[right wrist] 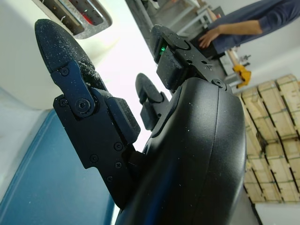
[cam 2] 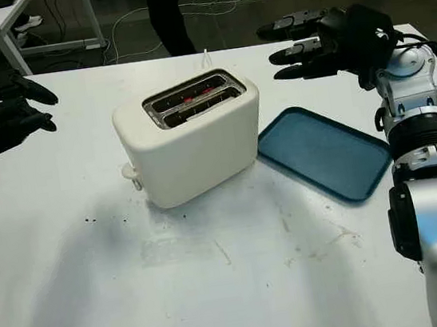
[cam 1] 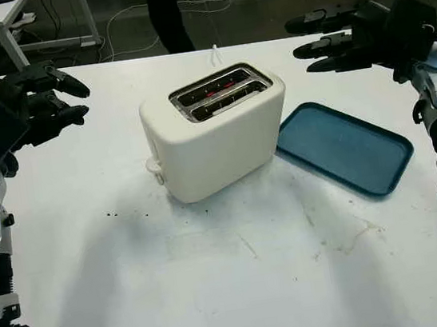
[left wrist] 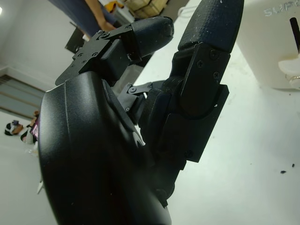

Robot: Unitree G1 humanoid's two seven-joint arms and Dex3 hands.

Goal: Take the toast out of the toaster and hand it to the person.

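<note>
Two black three-fingered hands hang above the white desk, one on each side of the cream plastic two-slot toaster, and neither holds anything. Near the desk's left edge the left hand is mostly closed, fingers pointing toward the toaster, clear of it and touching nothing. The toaster stands about mid-desk, closer to the far edge, its long axis running slantwise, slots facing up. Red shows down inside the slots; whether toast sits there I cannot tell, as nothing sticks up above the rim. Just beside it, toward the right edge, lies a flat blue rectangular plastic tray. Over the far right corner the right hand is open, fingers aimed at the toaster's top. That hand looks slightly nearer and higher, so I'd judge it better placed to reach down into the slots. A person stands beyond the far edge.
</note>
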